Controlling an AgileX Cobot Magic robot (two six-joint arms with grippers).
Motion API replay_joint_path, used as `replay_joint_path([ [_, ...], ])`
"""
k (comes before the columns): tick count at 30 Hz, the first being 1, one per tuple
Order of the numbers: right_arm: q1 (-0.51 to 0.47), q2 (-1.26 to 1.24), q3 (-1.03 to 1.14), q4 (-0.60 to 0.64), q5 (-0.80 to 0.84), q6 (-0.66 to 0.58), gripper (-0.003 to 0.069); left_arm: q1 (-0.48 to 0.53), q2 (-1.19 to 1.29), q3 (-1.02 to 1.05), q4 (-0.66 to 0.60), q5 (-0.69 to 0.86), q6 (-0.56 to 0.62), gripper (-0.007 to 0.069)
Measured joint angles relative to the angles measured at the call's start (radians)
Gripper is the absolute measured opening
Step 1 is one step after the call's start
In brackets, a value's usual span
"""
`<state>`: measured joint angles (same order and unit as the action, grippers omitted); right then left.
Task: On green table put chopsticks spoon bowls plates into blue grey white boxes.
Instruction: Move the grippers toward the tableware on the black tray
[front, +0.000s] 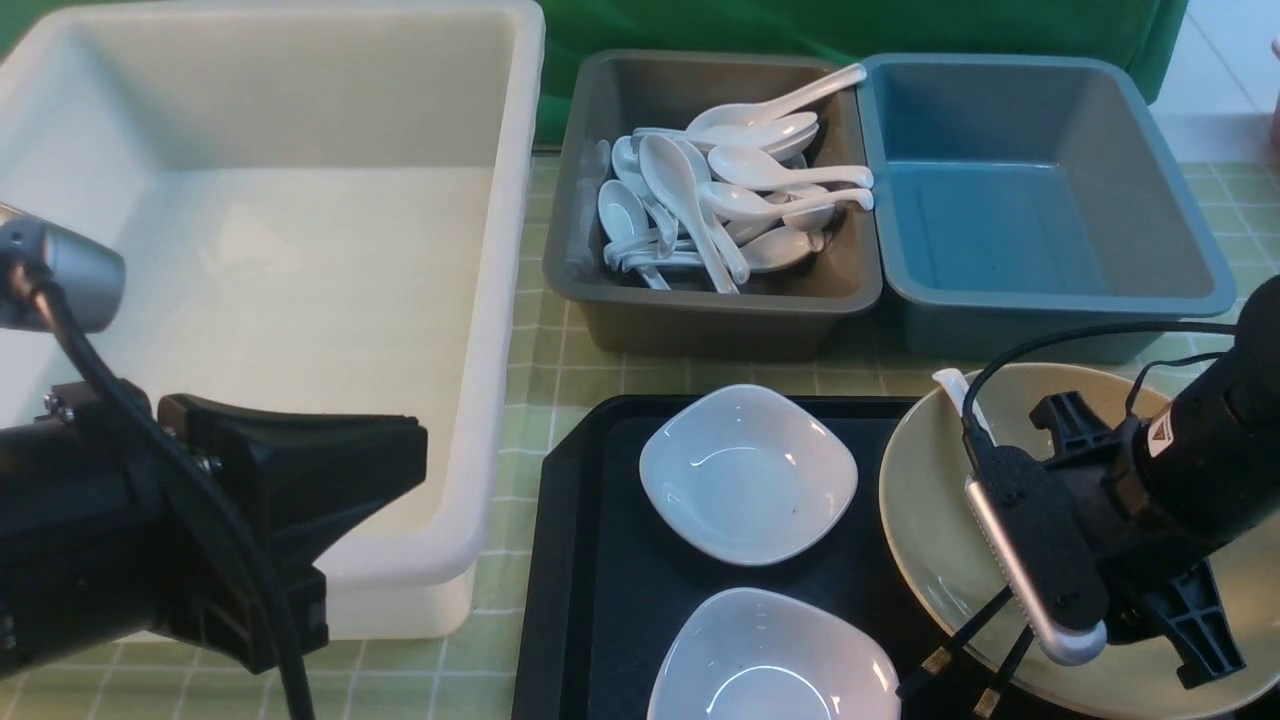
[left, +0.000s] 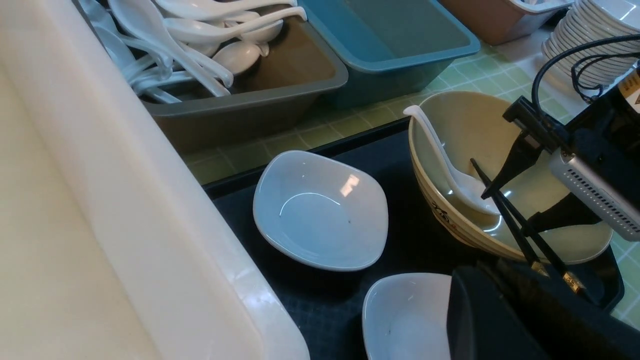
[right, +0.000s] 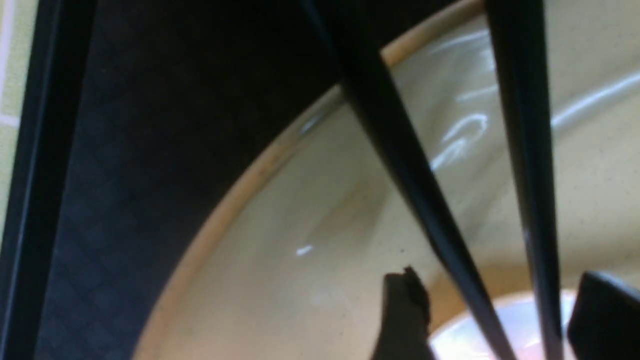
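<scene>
Right gripper (left: 510, 206) stands wide, jaws straddling thin black chopsticks (right: 425, 200) inside the wide glossy tan bowl (left: 465, 120) (white ceramic spoon (left: 467, 190) alongside).

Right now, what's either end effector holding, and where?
Nothing. Right end effector straddles the chopsticks inside the tan bowl, fingers apart; left end effector shut, empty.

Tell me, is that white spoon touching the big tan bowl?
Touching. The left wrist view shows the spoon lying inside the bowl, with its scoop down on the bowl's inner wall and its handle leaning on the rim.
</scene>
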<state>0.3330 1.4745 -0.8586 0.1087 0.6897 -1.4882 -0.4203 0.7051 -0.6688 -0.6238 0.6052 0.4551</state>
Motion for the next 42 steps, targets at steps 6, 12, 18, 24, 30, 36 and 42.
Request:
replay_joint_path([
  [6,0.0,0.004,-0.009,0.016,-0.004,0.0,0.0168,0.0,0.0,0.0,0.005,0.0,0.002,-0.0001],
  [12,0.0,0.005,-0.01,0.03,-0.004,0.0,0.0066,0.0,0.0,0.0,0.011,0.013,0.006,-0.0001],
  [18,0.0,0.005,-0.012,0.042,0.007,0.036,0.0066,0.0,0.0,0.0,0.011,0.022,0.005,-0.0001],
  [24,0.0,0.005,-0.064,0.045,0.053,0.141,0.0066,0.0,0.0,0.0,0.011,0.022,0.005,-0.0001],
  [30,0.001,0.005,-0.169,0.045,0.165,0.238,0.0066,0.0,0.0,0.0,0.011,0.022,0.005,-0.0001],
  [36,0.004,0.01,-0.252,0.045,0.206,0.34,0.0066,0.0,0.0,0.0,0.011,0.014,0.004,-0.0001],
  [42,0.006,0.07,-0.344,0.046,0.243,0.514,0.0066,0.0,0.0,0.0,0.011,-0.007,0.004,-0.0001],
])
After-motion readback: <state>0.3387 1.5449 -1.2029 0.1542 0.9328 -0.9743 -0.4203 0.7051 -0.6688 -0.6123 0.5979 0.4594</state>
